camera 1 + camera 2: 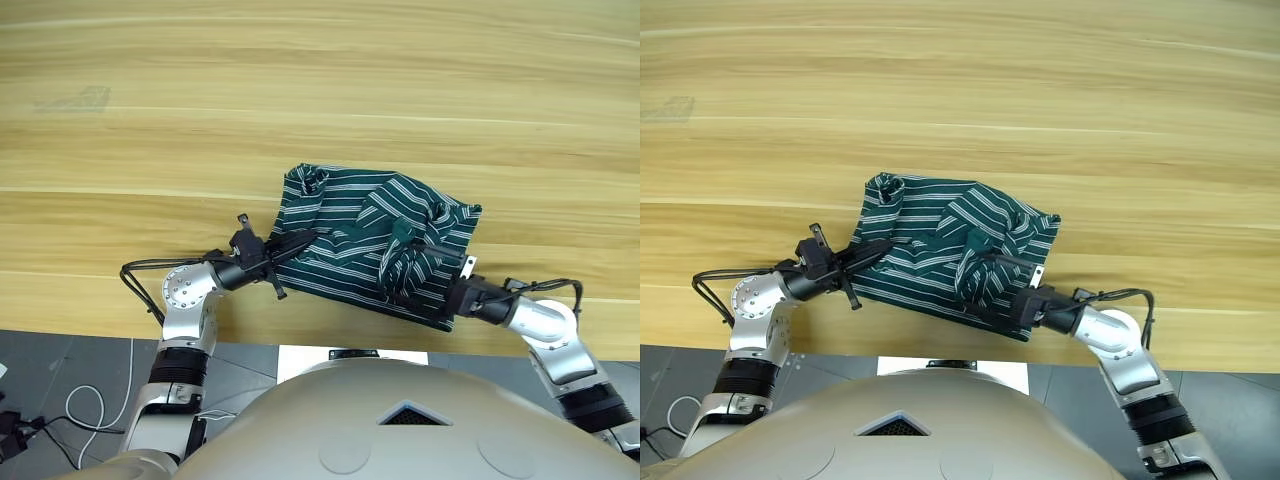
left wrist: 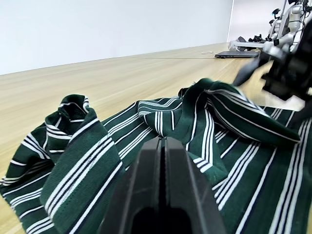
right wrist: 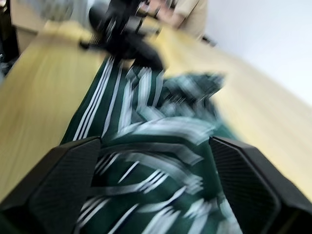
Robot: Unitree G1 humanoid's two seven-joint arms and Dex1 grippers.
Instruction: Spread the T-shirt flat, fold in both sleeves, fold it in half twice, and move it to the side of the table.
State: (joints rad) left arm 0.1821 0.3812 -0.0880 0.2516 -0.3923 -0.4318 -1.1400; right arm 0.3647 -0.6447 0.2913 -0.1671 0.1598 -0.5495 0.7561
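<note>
T-shirt [image 1: 350, 250], rumpled, judged soft and limp, best pinched at a corner; left end effector [image 2: 163, 146] closed, apparently empty; right end effector [image 3: 153, 146] spread open.

T-shirt [image 1: 330, 255]: dk green w/ thin white stripes, rumpled, not flat; cloth bunched at middle & far-left corner. Lies on table [image 1: 300, 100], by my near edge.

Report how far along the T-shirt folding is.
Nothing looks done: the T-shirt lies bunched and creased near the table edge, not flat. In hand: spreading, with the left pincer shut at its left edge and the right pincer open over its near right corner. Left: flattening, both sleeves, two half-folds, moving aside.
</note>
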